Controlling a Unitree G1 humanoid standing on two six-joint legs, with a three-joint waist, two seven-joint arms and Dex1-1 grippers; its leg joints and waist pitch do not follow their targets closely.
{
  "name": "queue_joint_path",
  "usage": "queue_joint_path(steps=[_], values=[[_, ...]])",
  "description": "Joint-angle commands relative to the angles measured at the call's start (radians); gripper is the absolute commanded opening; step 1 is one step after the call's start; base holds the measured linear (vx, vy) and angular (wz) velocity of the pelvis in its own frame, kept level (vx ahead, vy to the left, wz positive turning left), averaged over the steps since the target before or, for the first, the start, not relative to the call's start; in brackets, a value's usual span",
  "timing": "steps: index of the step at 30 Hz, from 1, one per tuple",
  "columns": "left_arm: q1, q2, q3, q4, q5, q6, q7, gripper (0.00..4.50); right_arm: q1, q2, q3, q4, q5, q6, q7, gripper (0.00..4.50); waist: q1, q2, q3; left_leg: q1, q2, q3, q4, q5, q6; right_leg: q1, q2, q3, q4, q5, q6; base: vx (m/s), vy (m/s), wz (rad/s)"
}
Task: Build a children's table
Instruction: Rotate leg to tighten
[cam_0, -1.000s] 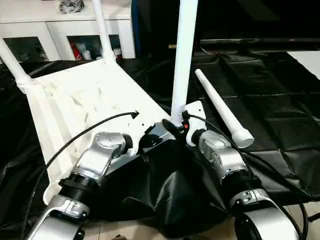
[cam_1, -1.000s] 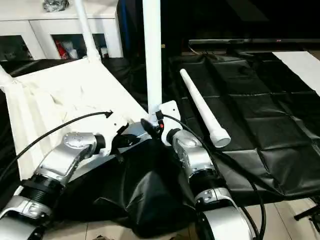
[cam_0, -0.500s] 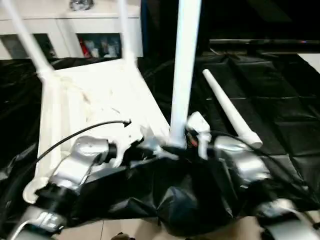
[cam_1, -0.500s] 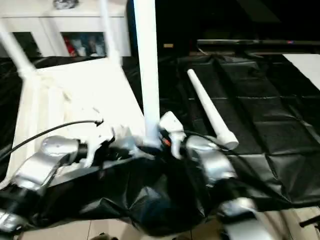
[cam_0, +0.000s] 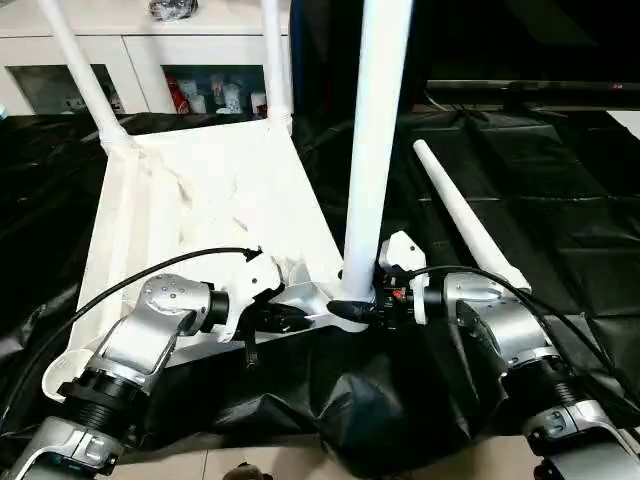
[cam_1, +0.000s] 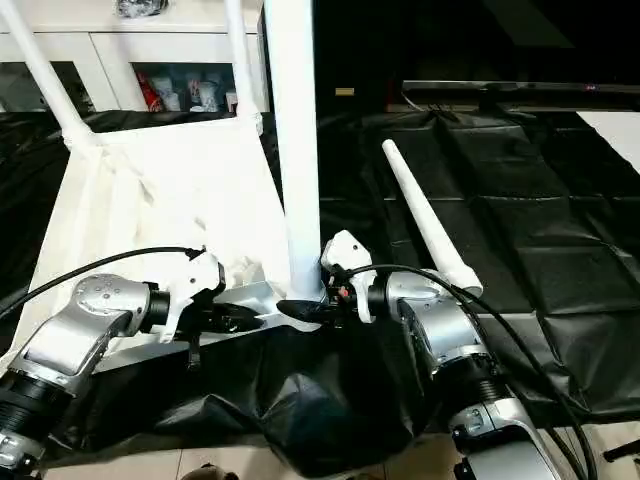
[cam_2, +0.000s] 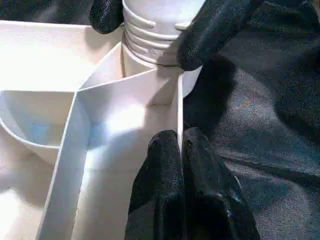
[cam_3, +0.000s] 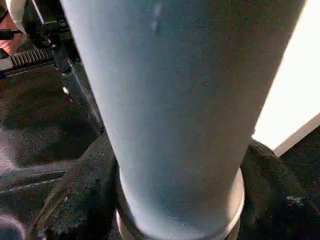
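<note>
Between the right gripper's (cam_0: 352, 308) clamping fingers stands the leg (cam_0: 373, 150); left gripper (cam_2: 181, 150) pinches the tabletop's rib (cam_2: 179, 107)

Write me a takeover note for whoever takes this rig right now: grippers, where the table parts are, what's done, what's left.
Left gripper: shut on the tabletop's thin rim wall beside the near corner socket.
Right gripper: fingers on either side of the base of the near upright leg, at its ribbed end in that socket.
Tabletop lies upside down on the black sheet.
Done: three legs stand in sockets, the far-left leg, the far-right leg and the near one; whether it is fully seated is hard to tell.
Left: the loose leg lies on the sheet to the right; fit it in the remaining corner, then turn the table over.
</note>
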Motion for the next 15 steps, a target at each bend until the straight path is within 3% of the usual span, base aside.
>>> queue_joint_path(steps=[1, 5, 7, 9, 11, 13, 14, 15], values=[[-0.022, -0.020, -0.001, -0.039, -0.018, -0.007, 0.022, 0.00, 0.003, 0.022, 0.025, -0.015, 0.004, 0.014, -0.004, 2.75, -0.006, 0.003, -0.064, 0.011, 0.020, -0.001, -0.068, -0.244, 0.022, 0.051, -0.065, 0.045, -0.078, -0.263, -0.184, 0.000, 0.000, 0.00], [-0.041, -0.050, 0.010, -0.012, -0.004, 0.004, 0.079, 0.00, -0.004, 0.051, 0.010, 0.018, -0.016, 0.029, -0.096, 2.74, -0.010, 0.002, -0.062, 0.010, 0.017, -0.001, -0.068, -0.246, 0.012, 0.050, -0.066, 0.045, -0.081, -0.283, -0.176, 0.000, 0.000, 0.00], [-0.093, -0.122, 0.024, 0.055, 0.033, 0.029, 0.206, 0.00, -0.040, 0.142, -0.042, 0.126, -0.053, 0.044, -0.350, 2.74, -0.017, 0.001, -0.058, 0.011, 0.014, -0.001, -0.069, -0.260, -0.002, 0.046, -0.065, 0.045, -0.087, -0.333, -0.162, 0.000, 0.000, 0.00], [-0.115, -0.145, 0.023, 0.081, 0.052, 0.038, 0.254, 0.00, -0.050, 0.174, -0.063, 0.154, -0.049, 0.049, -0.416, 2.74, -0.022, -0.002, -0.059, 0.013, 0.012, -0.005, -0.072, -0.273, -0.017, 0.048, -0.067, 0.042, -0.087, -0.371, -0.152, 0.000, 0.000, 0.00], [-0.178, -0.215, 0.031, 0.155, 0.075, 0.071, 0.362, 0.00, -0.062, 0.262, -0.105, 0.193, -0.022, 0.063, -0.537, 2.74, -0.031, 0.001, -0.058, 0.017, 0.011, -0.006, -0.069, -0.291, -0.022, 0.043, -0.070, 0.044, -0.095, -0.413, -0.135, 0.000, 0.000, 0.00], [-0.194, -0.234, 0.027, 0.173, 0.083, 0.068, 0.389, 0.00, -0.063, 0.286, -0.101, 0.200, -0.023, 0.055, -0.556, 2.74, -0.033, 0.000, -0.064, 0.009, 0.011, -0.007, -0.069, -0.261, -0.012, 0.050, -0.068, 0.044, -0.091, -0.355, -0.137, 0.000, 0.000, 0.00], [-0.208, -0.253, 0.030, 0.188, 0.083, 0.077, 0.410, 0.00, -0.071, 0.304, -0.093, 0.215, -0.033, 0.044, -0.578, 2.74, -0.032, 0.009, -0.065, 0.009, 0.012, -0.007, -0.069, -0.255, -0.012, 0.050, -0.068, 0.044, -0.087, -0.329, -0.144, 0.000, 0.000, 0.00], [-0.215, -0.263, 0.030, 0.195, 0.084, 0.079, 0.423, 0.00, -0.076, 0.315, -0.088, 0.221, -0.034, 0.037, -0.583, 2.74, -0.034, 0.004, -0.066, 0.008, 0.012, -0.005, -0.067, -0.244, -0.008, 0.050, -0.065, 0.044, -0.084, -0.282, -0.158, 0.000, 0.000, 0.00]])
